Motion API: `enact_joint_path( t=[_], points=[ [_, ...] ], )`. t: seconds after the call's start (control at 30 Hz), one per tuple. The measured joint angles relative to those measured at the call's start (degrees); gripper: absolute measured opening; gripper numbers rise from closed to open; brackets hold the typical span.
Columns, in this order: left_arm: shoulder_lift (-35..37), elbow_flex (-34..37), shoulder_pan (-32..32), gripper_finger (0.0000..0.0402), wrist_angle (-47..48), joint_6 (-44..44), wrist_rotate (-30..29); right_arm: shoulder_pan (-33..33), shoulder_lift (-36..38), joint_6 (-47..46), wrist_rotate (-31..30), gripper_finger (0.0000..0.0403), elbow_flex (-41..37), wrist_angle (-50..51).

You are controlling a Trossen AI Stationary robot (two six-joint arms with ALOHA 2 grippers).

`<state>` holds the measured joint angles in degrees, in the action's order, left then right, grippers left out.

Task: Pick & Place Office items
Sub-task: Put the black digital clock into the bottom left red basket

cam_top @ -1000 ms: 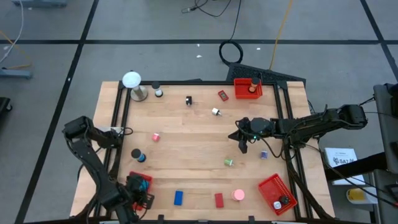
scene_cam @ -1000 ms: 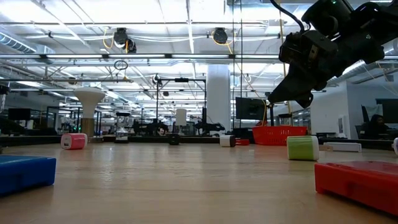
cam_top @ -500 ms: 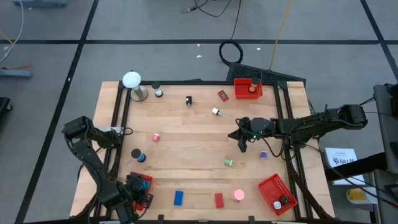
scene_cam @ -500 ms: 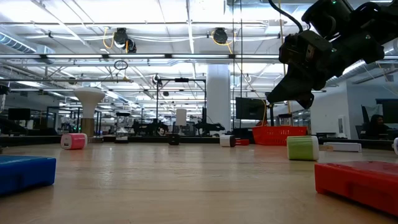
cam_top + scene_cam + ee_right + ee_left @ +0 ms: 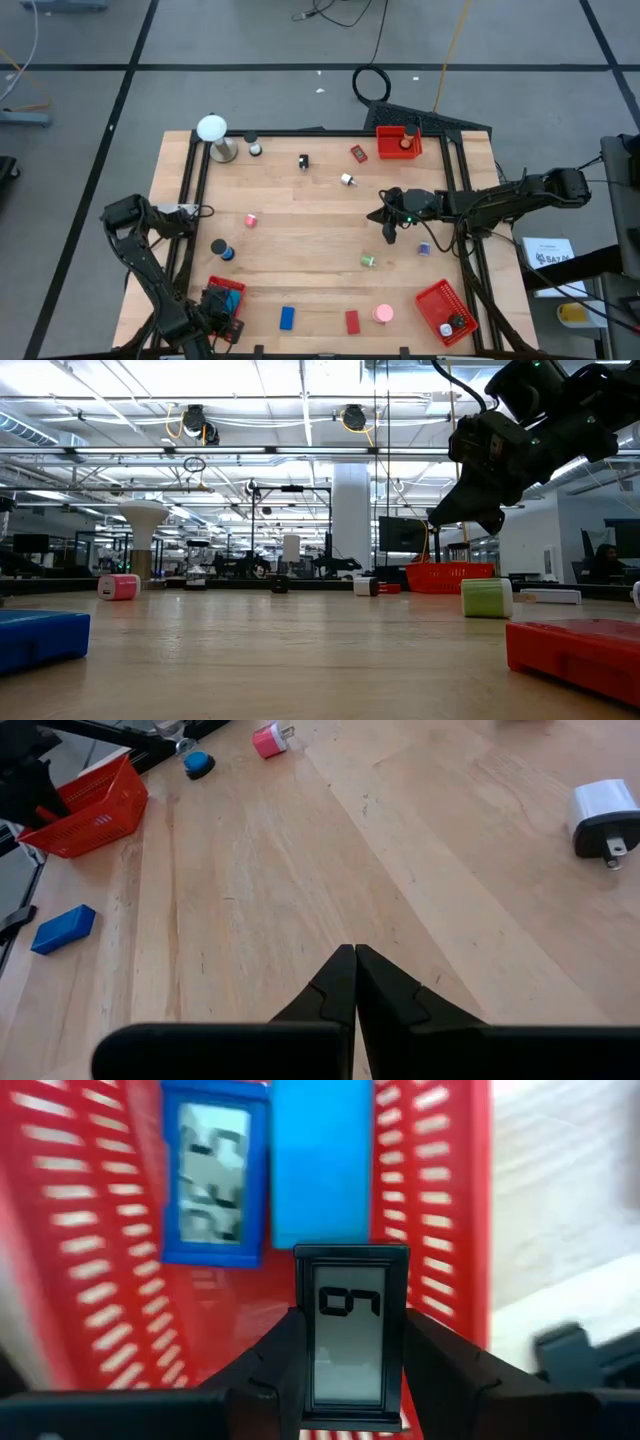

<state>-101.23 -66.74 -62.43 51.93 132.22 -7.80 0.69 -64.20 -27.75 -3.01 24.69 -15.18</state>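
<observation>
Left claw (image 5: 345,1355) is clamping a black-framed display piece (image 5: 349,1330) over the red basket (image 5: 226,292) at the table's near-left corner, arm folded down. Right claw (image 5: 354,982), fingers together and empty, is hovering right of the table's (image 5: 300,270) centre, arm reaching in from the right edge.

the left gripper (image 5: 345,1380) sits over a basket (image 5: 80,1280) holding two flat blocks (image 5: 320,1160), while the right gripper (image 5: 391,236) hangs above bare table (image 5: 300,270), a small cylinder (image 5: 368,261) nearby.
</observation>
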Motion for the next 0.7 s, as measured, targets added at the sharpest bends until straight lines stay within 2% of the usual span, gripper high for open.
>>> enact_joint_path(
  t=[0.2, 0.43, 0.7],
  points=[
    [-0.1, 0.0, 0.1, 0.0137, 1.7, 0.1, -1.1, 0.1, 0.0, 0.1, 0.0, 0.0, 0.0, 0.0],
    [-0.1, 0.0, 0.1, 0.0186, 1.4, 0.9, -0.6, 0.1, 0.0, 0.1, 0.0, 0.0, 0.0, 0.0],
    [-0.1, 0.0, 0.1, 0.0188, 1.1, 1.4, 0.5, 0.1, 0.0, 0.0, 0.0, 0.0, 0.0, 0.0]
  ],
)
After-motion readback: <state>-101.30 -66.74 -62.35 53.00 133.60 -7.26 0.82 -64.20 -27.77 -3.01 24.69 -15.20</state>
